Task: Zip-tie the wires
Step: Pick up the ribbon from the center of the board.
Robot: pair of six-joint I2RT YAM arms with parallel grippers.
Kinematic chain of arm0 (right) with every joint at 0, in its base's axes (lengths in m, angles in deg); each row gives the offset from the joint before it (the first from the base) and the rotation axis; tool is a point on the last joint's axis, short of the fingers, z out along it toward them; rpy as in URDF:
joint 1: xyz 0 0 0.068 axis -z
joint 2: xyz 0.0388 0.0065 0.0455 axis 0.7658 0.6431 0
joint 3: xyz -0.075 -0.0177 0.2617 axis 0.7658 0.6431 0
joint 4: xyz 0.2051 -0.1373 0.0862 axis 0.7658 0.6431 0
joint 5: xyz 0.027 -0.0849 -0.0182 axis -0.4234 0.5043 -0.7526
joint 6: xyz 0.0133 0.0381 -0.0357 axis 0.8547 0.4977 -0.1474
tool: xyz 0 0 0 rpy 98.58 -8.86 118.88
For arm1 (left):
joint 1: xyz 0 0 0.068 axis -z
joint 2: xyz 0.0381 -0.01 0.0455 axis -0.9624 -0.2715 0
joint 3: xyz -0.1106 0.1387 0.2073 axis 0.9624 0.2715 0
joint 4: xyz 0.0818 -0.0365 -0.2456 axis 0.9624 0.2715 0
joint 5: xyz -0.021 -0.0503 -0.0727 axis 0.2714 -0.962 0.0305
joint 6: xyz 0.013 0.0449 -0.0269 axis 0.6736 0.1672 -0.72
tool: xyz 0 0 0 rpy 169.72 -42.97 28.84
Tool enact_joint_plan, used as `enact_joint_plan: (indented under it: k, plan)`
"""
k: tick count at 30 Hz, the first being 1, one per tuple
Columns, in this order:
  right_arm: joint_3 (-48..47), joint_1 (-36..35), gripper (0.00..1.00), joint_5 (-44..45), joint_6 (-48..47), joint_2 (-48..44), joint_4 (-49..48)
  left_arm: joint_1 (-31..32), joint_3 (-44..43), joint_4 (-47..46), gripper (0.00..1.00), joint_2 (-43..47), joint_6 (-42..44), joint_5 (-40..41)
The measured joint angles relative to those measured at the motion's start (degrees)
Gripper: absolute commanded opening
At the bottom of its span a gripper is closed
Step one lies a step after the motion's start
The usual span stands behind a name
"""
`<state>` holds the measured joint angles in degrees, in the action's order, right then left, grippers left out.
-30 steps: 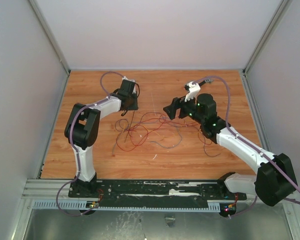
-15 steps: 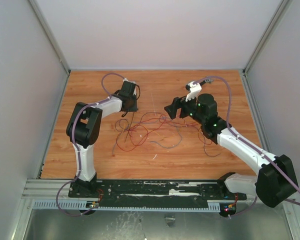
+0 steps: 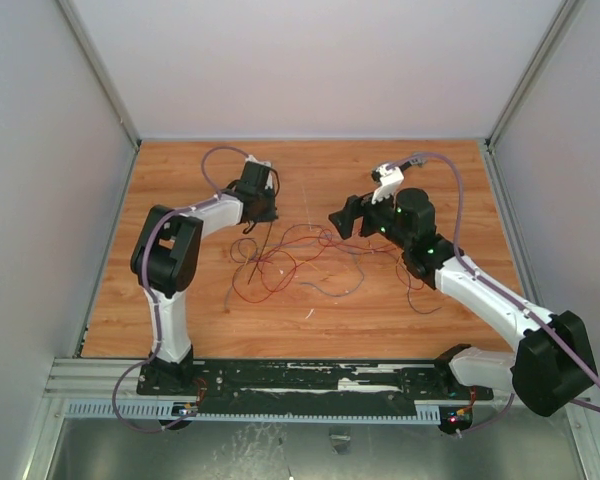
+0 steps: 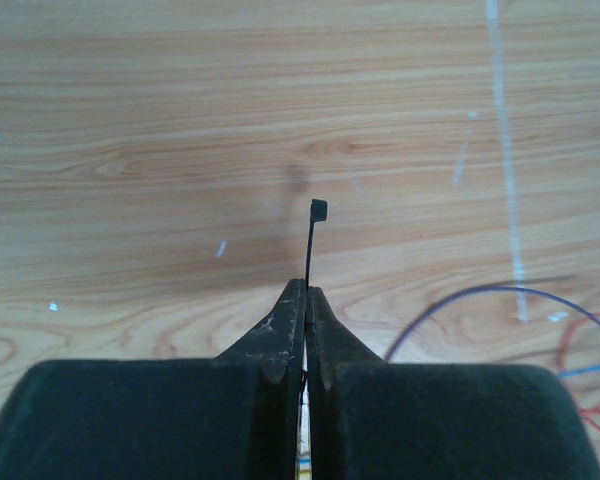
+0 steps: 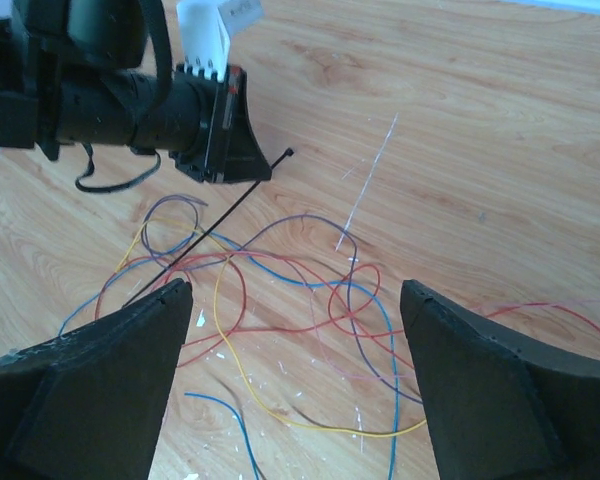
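**Left tool (image 4: 307, 290) pinching the zip tie (image 4: 311, 250); right tool (image 5: 295, 288) hanging wide over the wires (image 3: 285, 262).**

The left tool's jaws are pressing flat together on the thin black strip a little behind its head, so the head is poking out beyond the tips while the long tail is slanting away toward the tangle. The strip is looking light, stiff yet springy, and slick, so a firm pinch near the head is probably suiting it best, leaving the tail free for threading. The right tool is gaping, holding nothing, just above the red, blue and yellow strands sprawling limp on the counter (image 4: 130, 120). These are looking featherlight and floppy, likely needing gathering where many cross.
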<state>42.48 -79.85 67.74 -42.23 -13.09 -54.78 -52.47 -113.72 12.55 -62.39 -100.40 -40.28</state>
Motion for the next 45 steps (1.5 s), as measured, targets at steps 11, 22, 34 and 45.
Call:
enact_joint_plan:
  k: [11, 22, 34, 45]
  plan:
    - [5.03, 0.0, 0.88, -14.62, 7.85, 1.99, -12.68, -2.12, 2.67, -13.66, 0.0, 21.22, -7.74, -11.91]
    - [5.07, -0.04, 0.72, -27.15, 23.37, 11.26, -39.45, -2.21, 15.32, -31.87, 0.0, 37.18, -20.28, -25.03]
    - [-5.88, -1.99, 0.49, -30.77, 33.35, 23.39, -53.53, -2.1, 24.5, -43.19, 0.0, 39.67, -30.67, -32.28]
    - [-10.4, -2.91, 0.24, -31.1, 34.4, 27.85, -53.77, -1.36, 26.16, -46.56, 0.0, 43.39, -32.57, -32.72]
